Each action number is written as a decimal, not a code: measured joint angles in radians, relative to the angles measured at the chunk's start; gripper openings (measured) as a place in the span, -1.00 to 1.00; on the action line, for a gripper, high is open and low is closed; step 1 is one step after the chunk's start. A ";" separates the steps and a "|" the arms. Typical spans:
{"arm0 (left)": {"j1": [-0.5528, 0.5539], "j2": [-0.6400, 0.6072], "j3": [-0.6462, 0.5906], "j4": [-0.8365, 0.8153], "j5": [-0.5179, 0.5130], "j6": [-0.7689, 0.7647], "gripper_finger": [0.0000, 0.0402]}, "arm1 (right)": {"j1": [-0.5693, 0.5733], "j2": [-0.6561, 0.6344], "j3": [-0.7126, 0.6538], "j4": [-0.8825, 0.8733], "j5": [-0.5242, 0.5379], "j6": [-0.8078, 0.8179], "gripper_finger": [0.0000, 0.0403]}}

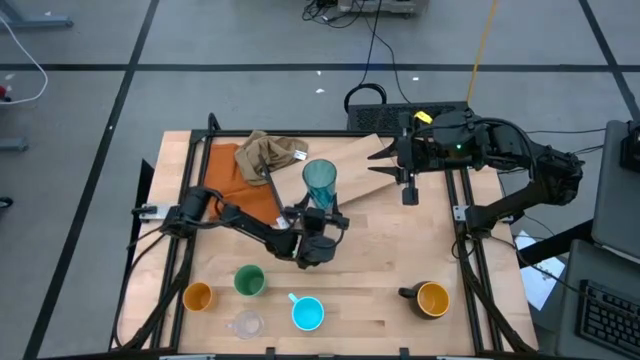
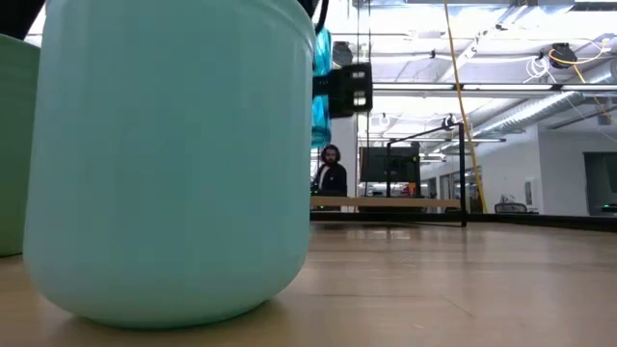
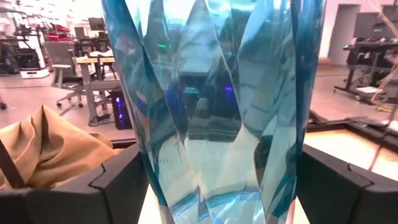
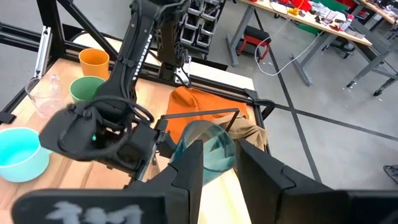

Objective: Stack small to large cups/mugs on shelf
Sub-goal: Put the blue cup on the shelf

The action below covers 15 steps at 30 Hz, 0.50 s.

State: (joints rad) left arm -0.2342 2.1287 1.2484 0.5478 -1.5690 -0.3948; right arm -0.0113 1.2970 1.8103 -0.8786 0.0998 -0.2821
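- Near edge of the table (image 1: pixel 370 320), left to right: orange cup (image 1: pixel 197 296), green cup (image 1: pixel 249 281), clear glass (image 1: pixel 246 325), light-blue mug (image 1: pixel 307 313), all standing mouth up and none stacked. The black mug (image 1: pixel 430 299) stands apart at near right, handle pointing left.
- Left gripper (image 1: pixel 322 212) is mid-table, its fingers (image 3: pixel 118 180) spread wide on either side of the teal tumbler (image 1: pixel 320 180), pressed to its walls; I judge it is holding the tumbler.
- The tumbler stands upright, long axis vertical, mouth up. From above it sits at the left end of the wooden shelf (image 1: pixel 400 170), over its near-left corner.
- Whether its base is resting on the board or is just above it, I cannot tell.
- Just left of it, the orange cloth (image 1: pixel 235 180) with a tan rag (image 1: pixel 268 155) bunched on top; the coming move should steer clear of both.
- The move, as I judge it, turns on keeping the tumbler vertical while it goes rightward and farther onto the board.
- Right gripper (image 1: pixel 409 189) waits over the right part of the shelf, fingers nearly together with nothing between them, pointed toward the tumbler. The left arm is plainly the nearer one.
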 joint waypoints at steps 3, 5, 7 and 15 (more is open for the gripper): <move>0.012 0.027 0.000 0.004 0.000 -0.004 0.63 | 0.000 -0.004 0.000 -0.003 0.000 0.000 -0.57; 0.016 0.042 0.000 0.002 0.000 -0.007 0.63 | 0.000 -0.011 0.000 -0.014 0.000 0.000 -0.57; 0.017 0.056 0.000 0.017 -0.001 -0.019 0.63 | 0.000 -0.018 0.000 -0.018 0.000 0.000 -0.57; 0.033 0.060 0.000 -0.006 -0.004 0.007 0.63 | 0.000 -0.042 0.000 -0.026 0.000 0.000 -0.57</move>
State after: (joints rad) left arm -0.2010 2.1891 1.2484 0.5414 -1.5727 -0.3874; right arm -0.0113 1.2554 1.8103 -0.9047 0.0998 -0.2821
